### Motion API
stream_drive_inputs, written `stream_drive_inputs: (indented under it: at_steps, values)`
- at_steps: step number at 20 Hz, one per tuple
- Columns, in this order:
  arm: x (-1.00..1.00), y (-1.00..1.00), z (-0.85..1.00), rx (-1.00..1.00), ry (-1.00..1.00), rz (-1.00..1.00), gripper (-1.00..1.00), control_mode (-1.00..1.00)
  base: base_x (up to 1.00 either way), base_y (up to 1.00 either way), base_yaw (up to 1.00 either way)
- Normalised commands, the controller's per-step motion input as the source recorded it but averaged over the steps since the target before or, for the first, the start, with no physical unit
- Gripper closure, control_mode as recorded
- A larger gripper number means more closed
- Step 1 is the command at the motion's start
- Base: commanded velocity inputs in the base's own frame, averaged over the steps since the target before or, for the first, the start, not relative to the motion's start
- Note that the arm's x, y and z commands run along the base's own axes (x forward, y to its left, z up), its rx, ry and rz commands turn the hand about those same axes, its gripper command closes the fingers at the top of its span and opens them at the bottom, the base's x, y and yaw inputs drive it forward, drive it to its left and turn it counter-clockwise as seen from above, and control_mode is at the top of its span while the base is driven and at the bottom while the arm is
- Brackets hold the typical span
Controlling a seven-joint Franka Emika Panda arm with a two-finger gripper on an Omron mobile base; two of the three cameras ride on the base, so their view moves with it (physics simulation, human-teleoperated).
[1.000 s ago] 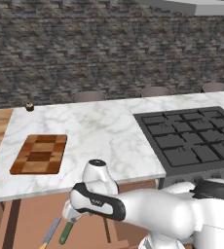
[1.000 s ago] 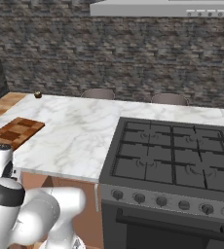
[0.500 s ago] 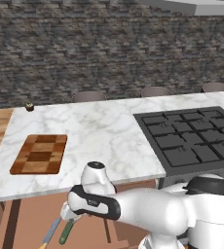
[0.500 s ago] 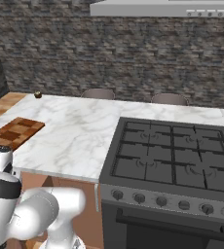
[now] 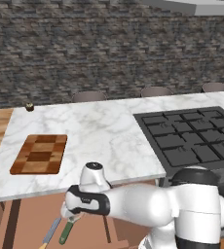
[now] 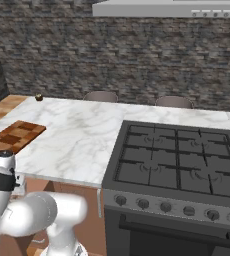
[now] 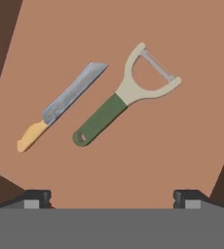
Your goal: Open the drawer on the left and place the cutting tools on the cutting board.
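Green-handled peeler (image 7: pixel 119 102), grey-blue knife (image 7: pixel 63 104) with tan handle, brown drawer (image 7: pixel 133 160), dark-and-tan checkered cutting board (image 5: pixel 40 154)

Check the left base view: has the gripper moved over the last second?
Yes, slightly. The gripper has sunk lower toward the open drawer, farther below the marble counter edge, above the peeler.

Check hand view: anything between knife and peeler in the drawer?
Nothing. Hand view shows bare brown drawer floor between knife and peeler; they lie apart.

Open drawer (image 5: pixel 31 219) below the marble desk (image 5: pixel 104 131)
Knife (image 5: pixel 50 232) and green-handled peeler (image 5: pixel 66 232) lie side by side inside; checkered cutting board (image 5: pixel 40 154) on the desk's left.
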Motion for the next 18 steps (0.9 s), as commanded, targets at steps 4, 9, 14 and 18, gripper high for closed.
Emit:
stream_drive_inputs:
  at_steps: [4, 9, 14, 18]
  values:
    - [0.18, 0.09, -0.04, 0.00, 0.00, 0.00, -1.00, -1.00, 0.00, 0.00, 0.00]
    - [0.00, 0.19, -0.21, -0.04, 0.00, 0.00, -1.00, -1.00, 0.00, 0.00, 0.00]
    - [0.00, 0.30, -0.29, -0.05, 0.00, 0.00, -1.00, -1.00, 0.00, 0.00, 0.00]
    - [-0.02, 0.24, -0.26, -0.03, 0.00, 0.00, -1.00, -1.00, 0.00, 0.00, 0.00]
